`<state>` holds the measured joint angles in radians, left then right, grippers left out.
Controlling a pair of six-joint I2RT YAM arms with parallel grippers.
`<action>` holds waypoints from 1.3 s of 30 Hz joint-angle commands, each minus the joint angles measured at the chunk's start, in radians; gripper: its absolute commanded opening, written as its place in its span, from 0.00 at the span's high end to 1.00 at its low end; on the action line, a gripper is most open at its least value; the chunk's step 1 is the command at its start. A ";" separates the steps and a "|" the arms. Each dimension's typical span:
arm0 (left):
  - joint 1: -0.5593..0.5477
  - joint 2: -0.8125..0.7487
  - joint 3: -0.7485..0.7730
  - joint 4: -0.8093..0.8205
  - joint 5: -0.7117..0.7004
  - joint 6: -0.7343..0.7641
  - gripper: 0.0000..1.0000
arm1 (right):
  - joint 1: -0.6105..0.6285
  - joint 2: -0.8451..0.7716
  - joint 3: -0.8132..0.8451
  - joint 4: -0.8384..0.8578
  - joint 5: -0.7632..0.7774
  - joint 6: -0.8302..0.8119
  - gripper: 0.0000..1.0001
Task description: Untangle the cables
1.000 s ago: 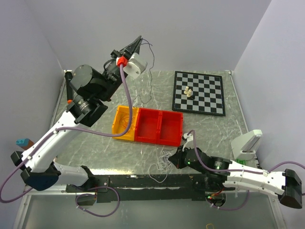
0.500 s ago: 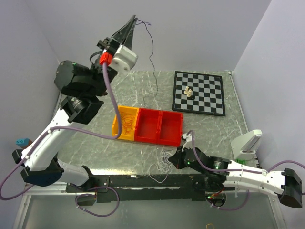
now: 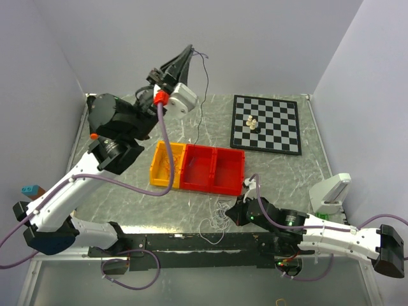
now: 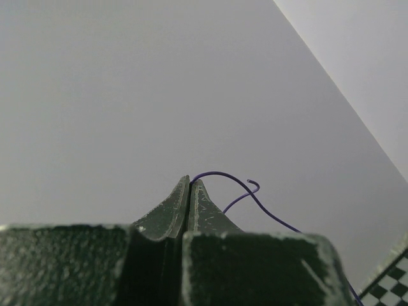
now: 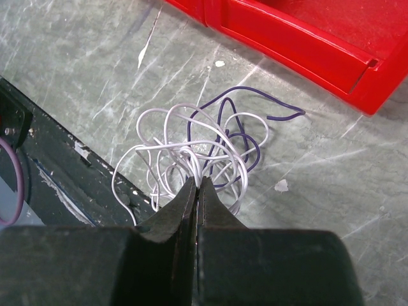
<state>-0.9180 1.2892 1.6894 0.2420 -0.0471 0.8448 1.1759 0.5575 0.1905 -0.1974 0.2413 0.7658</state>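
Cables (image 5: 204, 150) beside the red bin (image 5: 287, 38) look light and springy, best taken by a free end; the left gripper (image 4: 190, 182) pinches a purple strand (image 4: 220, 173), the right gripper (image 5: 196, 185) the white loops (image 5: 164, 150).

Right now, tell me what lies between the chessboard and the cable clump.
The red two-compartment bin sits between chessboard and cable clump; the top view shows it.

chessboard (image 3: 266, 123) far right, pieces (image 3: 252, 123) on it | red bin (image 3: 204, 187) touching yellow bin (image 3: 155, 169) | marbled table (image 3: 287, 175)
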 commanded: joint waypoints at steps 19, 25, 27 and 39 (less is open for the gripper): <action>-0.004 0.042 0.013 0.026 -0.033 -0.003 0.99 | 0.008 -0.042 -0.011 0.016 0.009 0.026 1.00; -0.004 0.074 0.081 0.037 -0.017 0.039 0.99 | 0.008 -0.028 -0.016 0.030 0.003 0.024 1.00; -0.004 0.084 0.108 0.042 -0.008 0.048 0.99 | 0.007 -0.021 -0.014 0.033 0.001 0.024 1.00; -0.004 0.108 0.141 0.095 0.003 0.094 0.99 | 0.008 -0.001 -0.011 0.041 0.000 0.023 1.00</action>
<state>-0.9180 1.3991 1.8061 0.2790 -0.0502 0.9100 1.1759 0.5461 0.1768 -0.1864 0.2390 0.7811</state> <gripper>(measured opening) 0.023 0.018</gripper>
